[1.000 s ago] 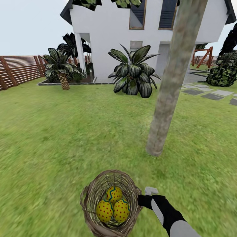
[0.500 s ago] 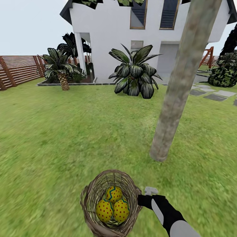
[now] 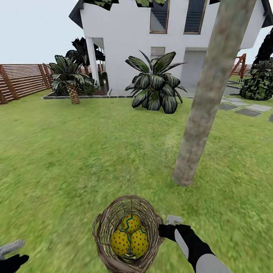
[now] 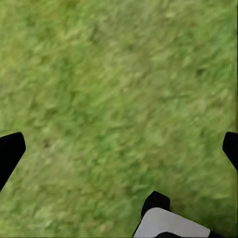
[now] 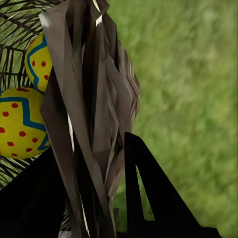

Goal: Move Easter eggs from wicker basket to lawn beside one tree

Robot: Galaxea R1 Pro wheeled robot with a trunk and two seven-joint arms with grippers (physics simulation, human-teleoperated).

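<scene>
The wicker basket (image 3: pixel 110 223) hangs low in the head view, with three Easter eggs (image 3: pixel 131 223) (image 3: pixel 120 242) (image 3: pixel 140 242) inside it. My right gripper (image 3: pixel 162 229) is shut on the basket's right rim. In the right wrist view the woven wall (image 5: pixel 89 109) is pinched between the black fingers (image 5: pixel 148 193), and two eggs (image 5: pixel 38 59) (image 5: pixel 19 124) show inside. The tree (image 3: pixel 197 125) rises from the lawn (image 3: pixel 76 151) just beyond the basket, to the right. My left gripper (image 3: pixel 9 253) is at the lower left, open over bare grass (image 4: pixel 119 99), its fingertips (image 4: pixel 10 148) wide apart.
A broad-leaved dark plant (image 3: pixel 154 85) stands before the white house (image 3: pixel 125 41). A small palm (image 3: pixel 70 77) and a wooden fence (image 3: pixel 22 79) are at the left. Grey stepping stones (image 3: pixel 246 110) and a dark bush (image 3: pixel 259 81) lie to the right.
The view moved closer to the tree, the basket staying in my right gripper. Since half a second ago, my left gripper has come into view at the lower left.
</scene>
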